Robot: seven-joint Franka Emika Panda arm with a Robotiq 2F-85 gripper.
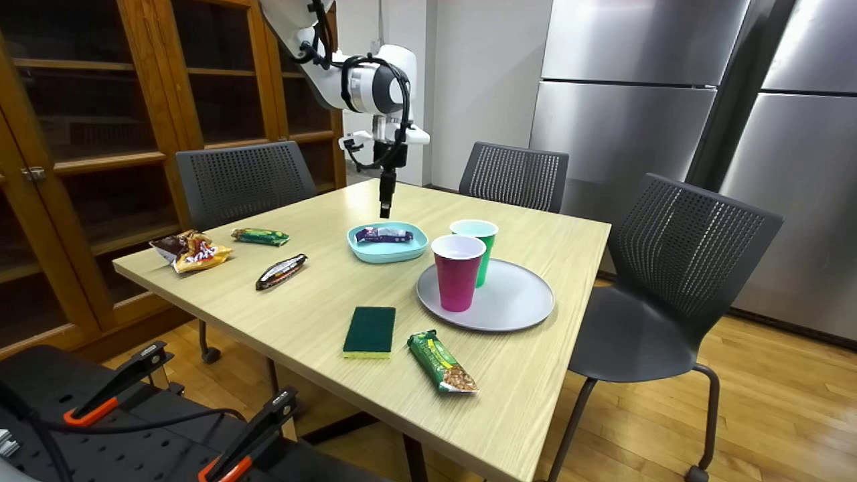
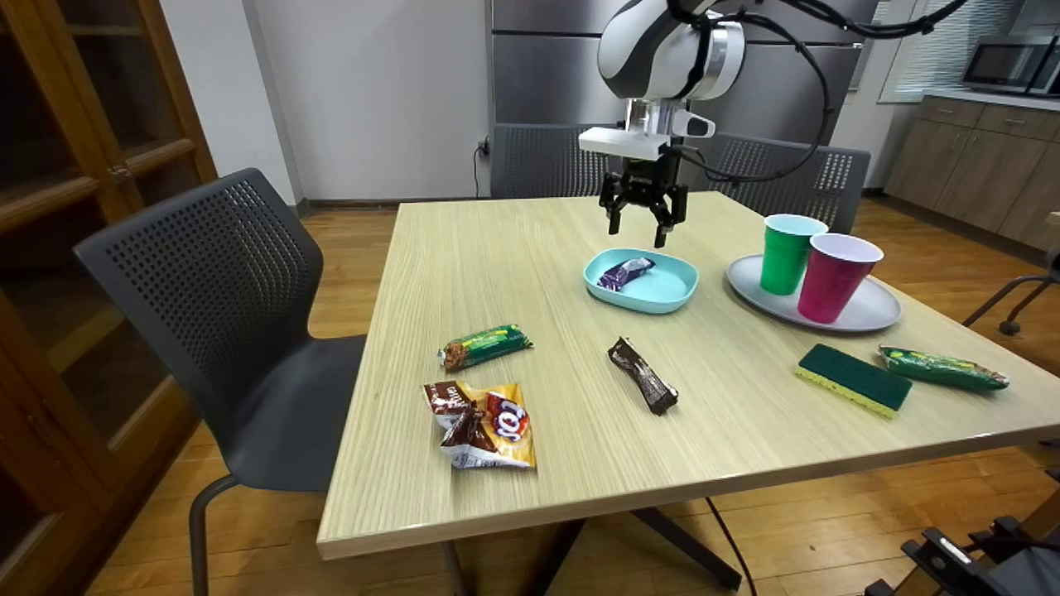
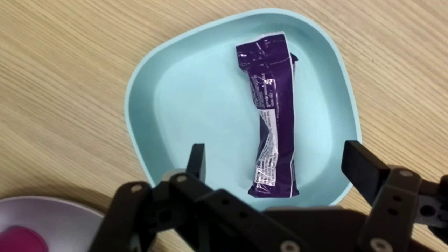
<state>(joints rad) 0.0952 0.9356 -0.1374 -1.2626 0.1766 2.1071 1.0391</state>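
The slim, glossy purple plastic-wrapped bar (image 3: 284, 115) lies in a shallow, rounded pale-blue dish (image 3: 203, 105), with your black two-finger gripper (image 2: 637, 234) hanging above, spread wide and holding nothing. The bar looks light and slippery, probably firm inside; you'd best pinch across its middle, clear of the flat ends. Nearby, a round grey plate (image 1: 515, 294) bears a magenta plastic cup (image 1: 457, 278) and a green plastic cup (image 1: 489, 251).
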